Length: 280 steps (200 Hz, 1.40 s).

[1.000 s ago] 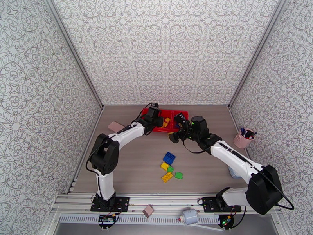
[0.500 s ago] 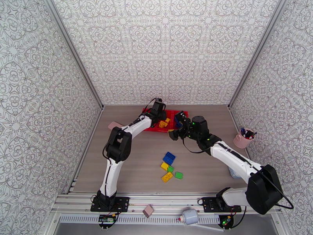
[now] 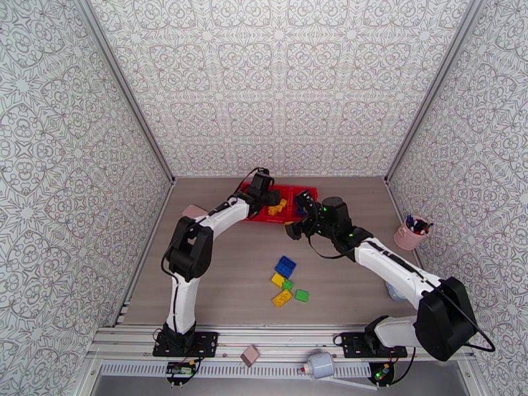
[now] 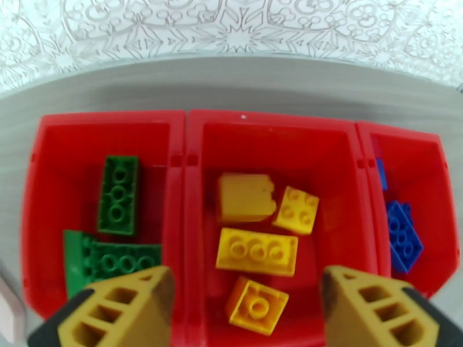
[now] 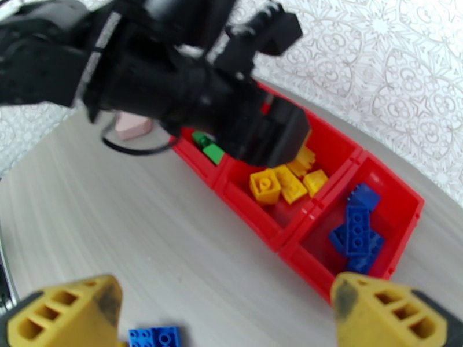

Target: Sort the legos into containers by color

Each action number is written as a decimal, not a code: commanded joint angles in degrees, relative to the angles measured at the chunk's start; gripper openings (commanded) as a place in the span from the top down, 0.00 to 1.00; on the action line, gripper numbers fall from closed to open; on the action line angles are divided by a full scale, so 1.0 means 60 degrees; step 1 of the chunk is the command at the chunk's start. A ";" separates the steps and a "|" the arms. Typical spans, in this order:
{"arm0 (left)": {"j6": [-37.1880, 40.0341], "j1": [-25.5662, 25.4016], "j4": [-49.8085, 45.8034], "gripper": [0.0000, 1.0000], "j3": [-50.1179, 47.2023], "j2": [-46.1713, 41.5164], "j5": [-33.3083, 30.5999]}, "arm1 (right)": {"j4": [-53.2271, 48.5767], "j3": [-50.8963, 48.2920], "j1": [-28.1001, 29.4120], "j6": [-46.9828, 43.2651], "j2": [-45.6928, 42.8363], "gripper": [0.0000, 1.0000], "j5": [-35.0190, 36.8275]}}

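Gaping empty, left pincer (image 4: 246,287) hovers over studded yellow bricks (image 4: 257,251) in glossy red tray (image 4: 272,120).

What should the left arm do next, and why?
Probably lift off the red tray toward the loose bricks: the left fingers stand open and empty above the middle compartment's yellow bricks, so that drop looks done.

Left gripper (image 4: 245,287) above the red tray (image 4: 185,140)
Its yellow fingers (image 4: 116,307) stand wide apart over the tray's near wall, holding nothing. At least three green bricks (image 4: 118,195) lie in the left-end compartment, four yellow bricks (image 4: 257,251) in the middle one, and blue bricks (image 4: 403,235) towards the near side of the right-end one.
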 commanded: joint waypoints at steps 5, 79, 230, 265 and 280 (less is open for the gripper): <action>0.0270 -0.0130 0.0725 0.16 -0.1348 -0.1685 0.0078 | -0.0700 0.0058 0.0247 0.0221 -0.0023 0.00 0.0547; 0.2270 -0.0573 0.2372 0.00 -0.6734 -0.6275 0.0863 | -0.0999 -0.0429 0.1108 0.1704 0.0385 0.00 0.1874; 0.6834 -0.1173 0.4424 0.00 -1.2193 -1.0535 0.4809 | -0.3599 0.1518 0.2443 0.2651 0.3755 0.16 0.2143; 0.7011 -0.1150 0.4497 0.00 -1.2254 -1.0393 0.5095 | -0.4284 0.2198 0.2553 0.2615 0.4473 0.25 0.2079; 0.7011 -0.1137 0.4556 0.00 -1.2238 -1.0271 0.5245 | -0.4479 0.2374 0.2561 0.2586 0.4639 0.28 0.2133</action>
